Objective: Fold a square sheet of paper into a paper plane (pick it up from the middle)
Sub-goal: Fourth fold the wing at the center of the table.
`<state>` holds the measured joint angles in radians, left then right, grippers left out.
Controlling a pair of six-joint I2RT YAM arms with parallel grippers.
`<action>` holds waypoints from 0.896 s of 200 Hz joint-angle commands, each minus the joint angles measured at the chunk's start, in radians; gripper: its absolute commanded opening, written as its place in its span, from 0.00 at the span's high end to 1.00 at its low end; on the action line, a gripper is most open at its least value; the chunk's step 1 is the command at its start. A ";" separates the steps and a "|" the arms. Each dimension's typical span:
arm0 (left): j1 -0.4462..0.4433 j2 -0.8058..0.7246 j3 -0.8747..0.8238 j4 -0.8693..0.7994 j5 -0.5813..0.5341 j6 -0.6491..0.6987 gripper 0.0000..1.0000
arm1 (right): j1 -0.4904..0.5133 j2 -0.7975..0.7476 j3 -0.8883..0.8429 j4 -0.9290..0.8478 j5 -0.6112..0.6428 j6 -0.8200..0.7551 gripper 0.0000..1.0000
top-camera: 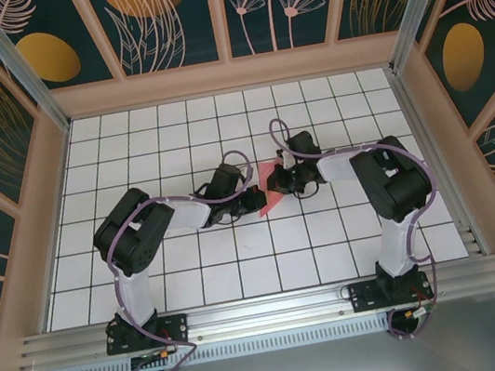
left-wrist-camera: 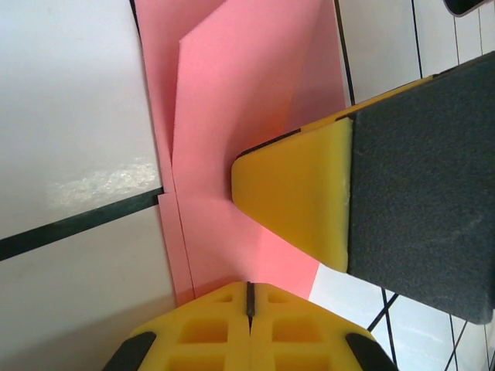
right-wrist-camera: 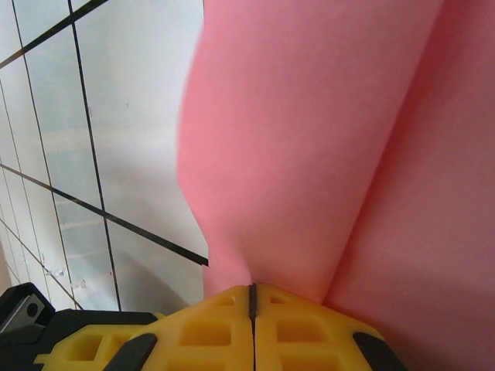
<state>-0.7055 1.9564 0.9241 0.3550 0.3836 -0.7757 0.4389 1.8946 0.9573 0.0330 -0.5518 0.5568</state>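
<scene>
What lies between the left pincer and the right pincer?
The folded pink paper, pinched by both the left pincer and right pincer; the top external view shows it.

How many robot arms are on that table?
2. The left arm rises from the near edge on the left, the right arm from the near edge on the right. Both reach inward to the pink paper at the middle. None seems hidden.

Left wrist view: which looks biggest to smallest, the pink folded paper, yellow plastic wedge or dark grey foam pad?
1. pink folded paper, narrowly
2. dark grey foam pad, partly out of frame
3. yellow plastic wedge
</scene>
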 commanded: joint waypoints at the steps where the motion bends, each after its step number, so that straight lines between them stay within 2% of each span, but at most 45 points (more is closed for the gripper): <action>1: 0.001 -0.020 -0.019 -0.099 -0.032 0.014 1.00 | -0.005 0.041 0.005 -0.045 0.081 0.010 0.92; 25: 0.010 -0.084 -0.030 -0.048 -0.042 0.009 0.98 | -0.005 0.038 -0.010 -0.042 0.079 0.024 0.93; 49: 0.026 -0.115 -0.017 -0.082 -0.094 0.008 0.98 | -0.002 0.040 -0.016 -0.044 0.076 0.045 0.94; 75: 0.031 -0.131 -0.031 -0.064 -0.097 -0.005 0.98 | 0.006 0.032 -0.036 -0.038 0.075 0.096 0.94; 103: 0.031 -0.155 -0.061 -0.016 -0.067 -0.021 0.97 | 0.036 0.010 -0.067 -0.033 0.092 0.165 0.94; 148: 0.031 -0.142 -0.102 0.077 0.055 -0.061 0.95 | 0.082 -0.003 -0.094 0.006 0.105 0.257 0.94; 179: 0.029 -0.114 -0.081 0.052 0.079 -0.045 0.95 | 0.087 0.001 -0.101 0.035 0.092 0.276 0.94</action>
<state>-0.6769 1.8244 0.8356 0.3775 0.4080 -0.8169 0.4976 1.8679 0.9001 0.1291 -0.4721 0.7925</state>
